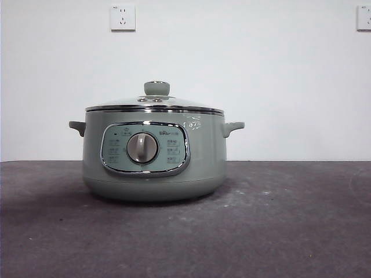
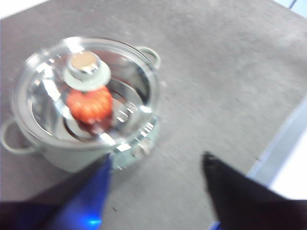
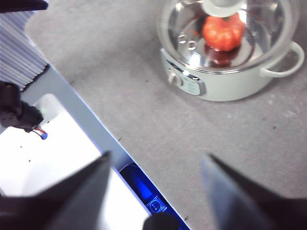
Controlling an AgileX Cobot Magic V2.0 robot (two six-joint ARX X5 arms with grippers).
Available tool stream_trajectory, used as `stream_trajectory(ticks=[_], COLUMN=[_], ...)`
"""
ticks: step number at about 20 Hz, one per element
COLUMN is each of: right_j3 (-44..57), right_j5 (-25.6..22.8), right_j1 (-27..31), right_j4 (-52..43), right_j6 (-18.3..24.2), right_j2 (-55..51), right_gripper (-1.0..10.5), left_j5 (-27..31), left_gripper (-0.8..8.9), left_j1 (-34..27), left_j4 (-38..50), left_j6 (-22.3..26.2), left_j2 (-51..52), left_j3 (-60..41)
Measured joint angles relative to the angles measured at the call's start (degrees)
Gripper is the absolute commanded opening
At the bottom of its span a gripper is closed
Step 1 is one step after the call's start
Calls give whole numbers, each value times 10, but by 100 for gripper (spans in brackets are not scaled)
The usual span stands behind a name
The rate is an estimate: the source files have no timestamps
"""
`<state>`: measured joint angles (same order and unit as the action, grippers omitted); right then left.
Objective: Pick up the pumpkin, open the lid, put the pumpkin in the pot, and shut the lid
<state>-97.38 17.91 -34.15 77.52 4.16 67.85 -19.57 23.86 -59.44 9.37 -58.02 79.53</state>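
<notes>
Front view shows the pot sitting alone at the centre of the frame on the dark grey table, with the lid seated flat on its rim and the green knob upright on top. No arm reaches into this frame. Two wall sockets show at the upper edge.

From the left wrist camera, the pumpkin lies inside the pot, seen through the glass lid, in the upper left of that frame. The left gripper hangs above the table, well apart from the pot, its jaws spread wide and holding nothing.

The right wrist camera finds the same pot at the upper right of its frame, the pumpkin again visible under the glass. The right gripper sits over the table's edge, far from the pot, jaws likewise spread and empty.

To my eye the job looks finished: pumpkin in, lid shut. Nothing more seems called for beyond both arms keeping clear and resting, though I'd want the lid checked for sitting evenly all round, which the blur in the left wrist picture makes hard to confirm.
</notes>
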Motion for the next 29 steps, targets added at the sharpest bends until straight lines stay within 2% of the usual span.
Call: stream_trajectory(ticks=[18,20,25,29], right_j3=[0,0,0,0], right_j5=[-1,-1,-1,-1], right_j1=[0,0,0,0], right_j4=[0,0,0,0], right_j6=[-14,-14,-14,-14], right_j2=[0,0,0,0], right_gripper=[2,2,2,2], left_j5=[-1,18,24,16], left_gripper=[-4,-4,-4,-4], left_j1=[0,-9,-111,-197], left_j4=[-15,-8,154,353], left_j6=[-2,-2,6,7], left_j2=[7,9,71,174], left_j3=[0,0,-24,-162])
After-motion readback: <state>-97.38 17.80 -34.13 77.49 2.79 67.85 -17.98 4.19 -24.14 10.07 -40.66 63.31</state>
